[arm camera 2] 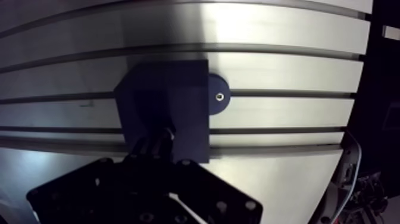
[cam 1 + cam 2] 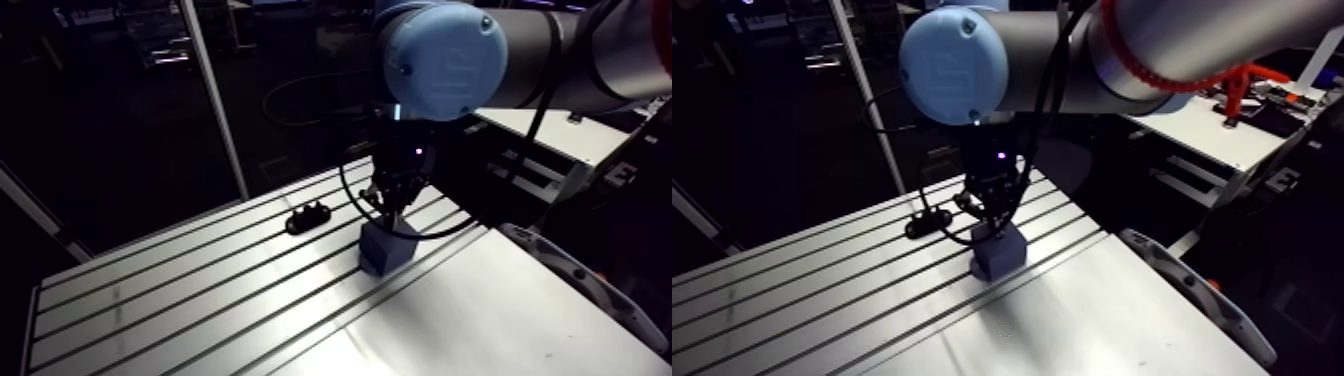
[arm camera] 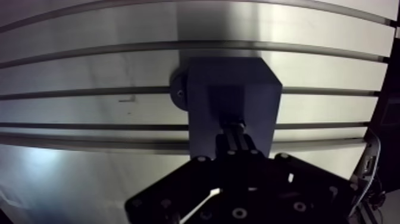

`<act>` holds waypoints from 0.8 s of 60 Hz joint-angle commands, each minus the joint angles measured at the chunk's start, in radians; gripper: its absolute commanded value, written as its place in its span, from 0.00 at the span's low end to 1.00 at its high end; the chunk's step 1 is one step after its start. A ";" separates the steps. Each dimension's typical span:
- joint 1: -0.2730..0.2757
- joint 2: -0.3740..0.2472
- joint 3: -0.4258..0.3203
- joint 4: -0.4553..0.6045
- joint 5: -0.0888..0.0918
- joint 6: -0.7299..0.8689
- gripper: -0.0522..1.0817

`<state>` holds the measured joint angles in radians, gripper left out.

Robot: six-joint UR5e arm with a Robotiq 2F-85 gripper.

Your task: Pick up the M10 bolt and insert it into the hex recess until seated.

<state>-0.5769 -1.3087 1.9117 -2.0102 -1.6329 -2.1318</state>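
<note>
Block [image 2: 385, 248] on table [image 2: 200, 300]; gripper [image 2: 393, 218] holding bolt [image 3: 233, 124] over block; fixture [image 2: 308, 216] nearby.

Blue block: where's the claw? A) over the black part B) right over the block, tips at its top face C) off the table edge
B: the claw stands right over the blue block, shut on the bolt at its top face; the black part lies apart on the table.

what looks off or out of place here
Nothing stands out. The gripper holds the bolt at the top of the blue block, which sits flat on the slotted table. A small black part lies apart from it.
</note>
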 commanded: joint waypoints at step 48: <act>0.000 0.006 0.005 0.003 -0.014 -0.018 0.99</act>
<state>-0.5769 -1.3027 1.9148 -2.0082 -1.6442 -2.1462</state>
